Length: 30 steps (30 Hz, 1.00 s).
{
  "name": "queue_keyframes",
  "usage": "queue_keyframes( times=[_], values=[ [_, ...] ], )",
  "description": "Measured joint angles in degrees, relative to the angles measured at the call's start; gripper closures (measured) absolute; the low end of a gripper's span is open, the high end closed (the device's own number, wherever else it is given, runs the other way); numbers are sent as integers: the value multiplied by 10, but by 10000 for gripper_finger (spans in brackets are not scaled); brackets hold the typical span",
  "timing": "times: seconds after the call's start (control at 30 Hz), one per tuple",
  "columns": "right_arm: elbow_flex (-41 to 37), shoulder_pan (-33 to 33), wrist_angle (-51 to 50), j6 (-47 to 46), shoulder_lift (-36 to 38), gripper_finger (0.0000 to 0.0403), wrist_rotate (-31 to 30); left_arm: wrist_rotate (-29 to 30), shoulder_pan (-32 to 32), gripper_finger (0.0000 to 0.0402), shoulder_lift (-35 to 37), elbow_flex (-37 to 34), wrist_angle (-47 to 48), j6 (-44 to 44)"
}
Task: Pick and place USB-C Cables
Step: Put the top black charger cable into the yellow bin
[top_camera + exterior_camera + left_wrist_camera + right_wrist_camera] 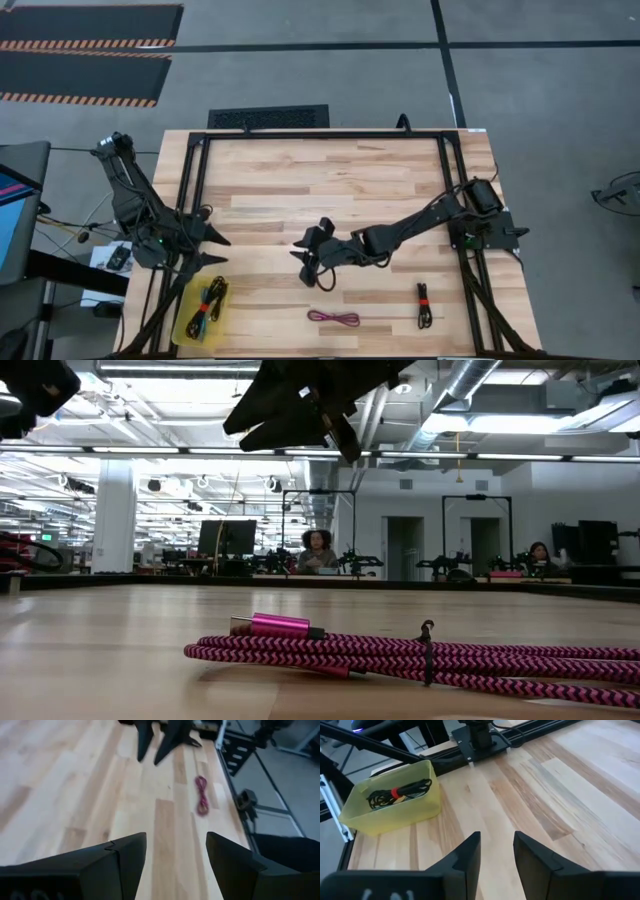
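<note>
A magenta-purple cable bundle (pixel 333 318) (pixel 420 655) (pixel 201 795) lies flat near the table's near edge. A black bundle with a red tie (pixel 424 305) lies to its right. A yellow bin (pixel 180 322) (pixel 395 817) at the near left corner holds a teal-blue bundle and a black bundle with a red tie (pixel 208 305) (pixel 395 792). My right gripper (pixel 302 265) (pixel 497 837) (pixel 149 759) is open and empty, raised above the table just beyond the magenta bundle. My left gripper (pixel 226 250) (pixel 176 837) is open and empty, just beyond the bin.
A black metal frame (pixel 320 133) runs along the table's far, left and right sides. The wooden top (pixel 320 190) is bare in the middle and far half. In the low view, people sit at desks in the room behind.
</note>
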State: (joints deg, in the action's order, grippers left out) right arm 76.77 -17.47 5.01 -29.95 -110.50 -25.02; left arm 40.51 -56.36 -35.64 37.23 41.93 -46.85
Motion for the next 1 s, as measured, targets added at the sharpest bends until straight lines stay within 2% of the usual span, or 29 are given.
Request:
queue_keyframes(
  times=[0.4,0.63,0.73,0.87,1.0],
  values=[
    [0,0,-13,-1,0,269,6,90,-2,207,0,0,-26,59],
    [0,-2,-21,2,0,269,11,172,-24,207,-2,0,-26,59],
    [0,-7,-30,19,-3,271,40,221,-37,207,-17,0,-26,58],
    [-2,-29,-90,20,-5,281,90,270,-48,207,-53,0,-26,59],
    [-2,-65,-202,-32,-5,297,90,295,-48,207,-97,0,-26,54]
  ],
)
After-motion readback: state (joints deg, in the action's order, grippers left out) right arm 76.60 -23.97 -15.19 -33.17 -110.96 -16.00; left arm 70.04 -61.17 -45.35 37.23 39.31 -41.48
